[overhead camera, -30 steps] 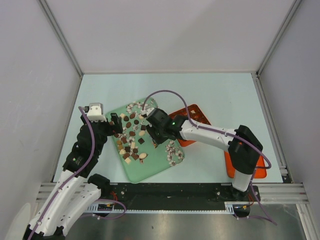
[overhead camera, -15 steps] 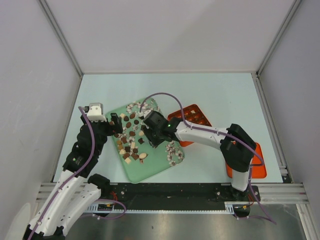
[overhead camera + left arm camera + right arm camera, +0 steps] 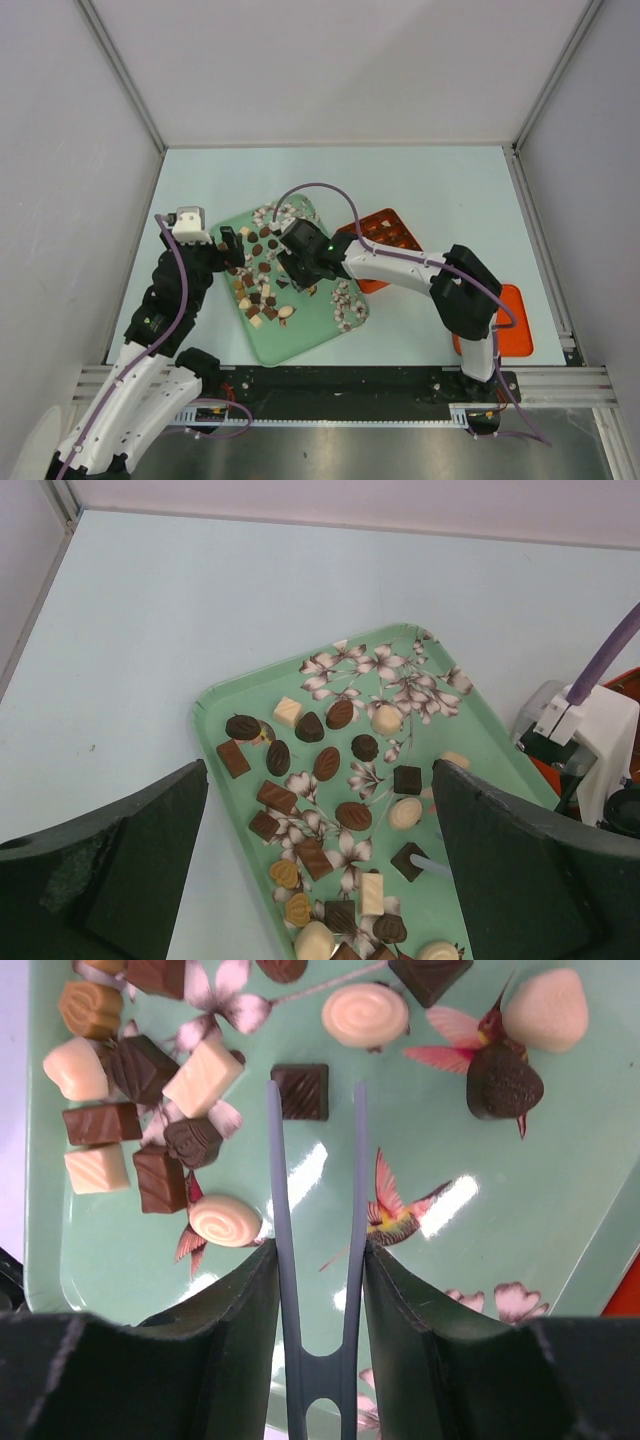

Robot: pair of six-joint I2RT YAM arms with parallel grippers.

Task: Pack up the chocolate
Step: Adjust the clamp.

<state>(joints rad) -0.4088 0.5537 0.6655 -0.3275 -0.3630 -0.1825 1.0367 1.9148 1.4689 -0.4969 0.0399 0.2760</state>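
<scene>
Pale blue table (image 3: 450, 190), boxed in by plain white walls (image 3: 330, 70) with metal rails in the corners. Quick count: one green flowery tray (image 3: 310, 330), one orange grid box (image 3: 385, 230) just right of it, one flat orange piece (image 3: 510, 320) by the right arm's base, two arms. The chocolate (image 3: 327, 763) lies scattered on the tray, roughly two dozen pieces in the left wrist view. Left gripper (image 3: 320, 770) hangs wide open and empty over the tray's left side. Right gripper (image 3: 316, 1250) is clamped on one pair of grey tweezers (image 3: 284, 1260), prongs apart, with a dark square piece (image 3: 300, 1092) between the tips.
</scene>
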